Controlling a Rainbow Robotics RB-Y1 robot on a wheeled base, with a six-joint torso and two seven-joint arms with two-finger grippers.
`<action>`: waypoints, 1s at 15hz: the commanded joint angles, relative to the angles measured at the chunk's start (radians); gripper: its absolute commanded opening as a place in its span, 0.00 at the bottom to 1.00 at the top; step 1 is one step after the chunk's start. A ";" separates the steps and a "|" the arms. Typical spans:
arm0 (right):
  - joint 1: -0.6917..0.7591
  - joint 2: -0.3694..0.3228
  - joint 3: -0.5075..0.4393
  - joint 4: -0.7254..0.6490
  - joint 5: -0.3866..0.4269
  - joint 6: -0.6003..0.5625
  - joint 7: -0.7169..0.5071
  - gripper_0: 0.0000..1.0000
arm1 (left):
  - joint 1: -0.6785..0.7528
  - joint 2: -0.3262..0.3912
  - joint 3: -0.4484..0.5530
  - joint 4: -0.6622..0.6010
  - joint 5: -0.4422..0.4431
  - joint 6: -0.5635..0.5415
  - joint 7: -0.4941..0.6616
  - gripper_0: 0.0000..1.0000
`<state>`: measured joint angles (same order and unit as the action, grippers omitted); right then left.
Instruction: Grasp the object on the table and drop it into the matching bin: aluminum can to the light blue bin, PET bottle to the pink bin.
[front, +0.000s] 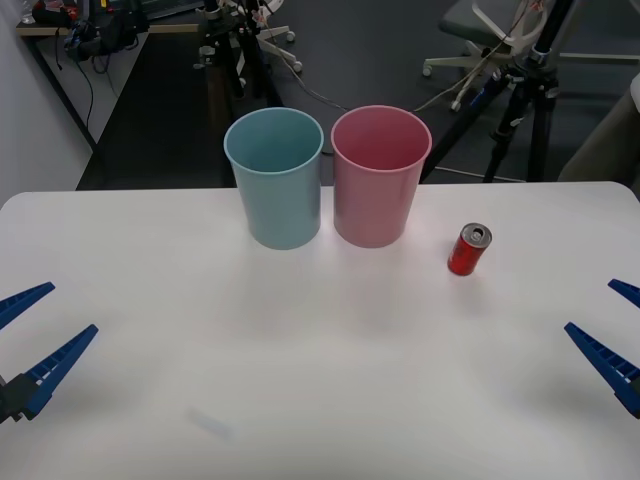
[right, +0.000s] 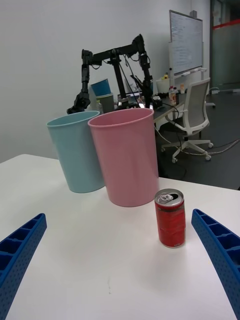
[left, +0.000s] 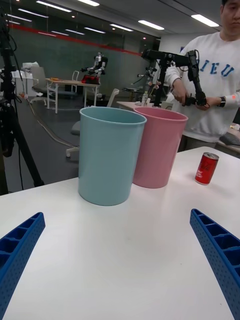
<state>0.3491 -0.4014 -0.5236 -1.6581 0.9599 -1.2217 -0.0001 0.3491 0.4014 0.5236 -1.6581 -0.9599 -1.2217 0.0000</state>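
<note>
A small red aluminum can (front: 469, 249) (right: 170, 218) (left: 206, 168) with a silver top stands upright on the white table (front: 300, 380), to the right of the pink bin (front: 380, 175) (right: 127, 155) (left: 159, 146). The light blue bin (front: 275, 175) (right: 76, 150) (left: 108, 154) stands beside the pink one, on its left. My right gripper (front: 612, 330) (right: 120, 265) is open at the table's right edge, a short way from the can. My left gripper (front: 40, 325) (left: 117, 260) is open at the left edge, far from the can.
Both bins stand near the table's far edge, almost touching. Behind the table are black tripods (front: 525, 90), office chairs (front: 480, 35) and cables on a dark floor. The near half of the tabletop is bare.
</note>
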 joint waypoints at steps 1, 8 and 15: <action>0.005 0.024 0.002 0.024 0.008 0.002 0.000 1.00 | 0.000 0.000 0.000 0.000 0.000 0.000 0.000 1.00; 0.018 0.018 0.019 0.027 -0.001 0.008 0.031 1.00 | 0.000 0.000 0.000 0.000 0.000 0.000 0.000 1.00; 0.097 0.019 0.131 0.029 -0.082 0.185 0.288 1.00 | 0.000 0.000 0.000 0.000 0.000 0.000 0.000 1.00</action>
<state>0.4390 -0.3831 -0.4088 -1.6286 0.8918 -1.0622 0.2661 0.3490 0.4014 0.5237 -1.6580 -0.9599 -1.2217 0.0000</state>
